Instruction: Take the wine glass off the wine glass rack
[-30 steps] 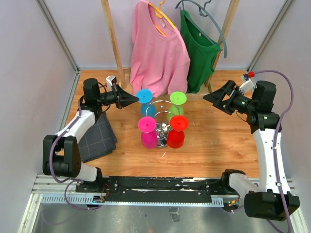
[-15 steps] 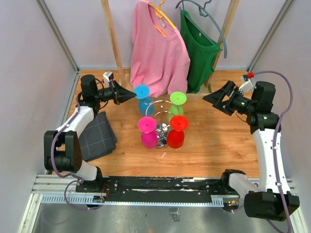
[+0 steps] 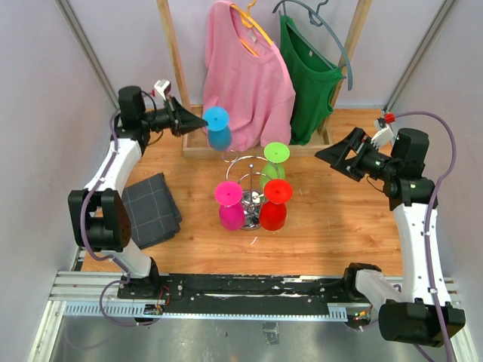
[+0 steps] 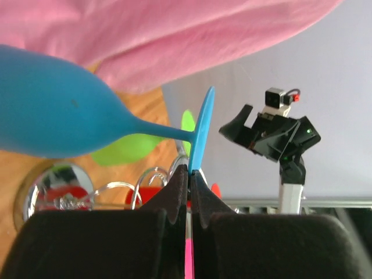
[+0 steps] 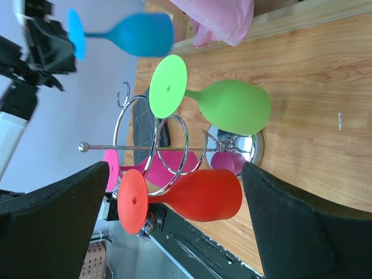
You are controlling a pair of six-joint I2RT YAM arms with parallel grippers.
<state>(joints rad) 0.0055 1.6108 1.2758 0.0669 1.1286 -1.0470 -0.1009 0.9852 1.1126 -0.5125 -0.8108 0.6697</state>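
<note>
While the left end effector (image 3: pixel 195 124) pinches the foot of the blue wine glass (image 3: pixel 216 118) between nearly closed fingers, the glass hangs upside down in the air before the pink shirt (image 3: pixel 245 83), apart from the chrome wine glass rack (image 3: pixel 253 197) on the counter (image 3: pixel 332 219). 3 glasses, green (image 3: pixel 275 153), red (image 3: pixel 276 192) and pink (image 3: pixel 229 196), hang on the rack. The right end effector (image 3: pixel 330 160) hovers wide open, holding nothing, well to the rack's right.

White arm links (image 3: pixel 113 162), black joints (image 3: pixel 96 222), purple cables (image 3: pixel 450 139), black end effectors (image 3: pixel 199 125)
</note>
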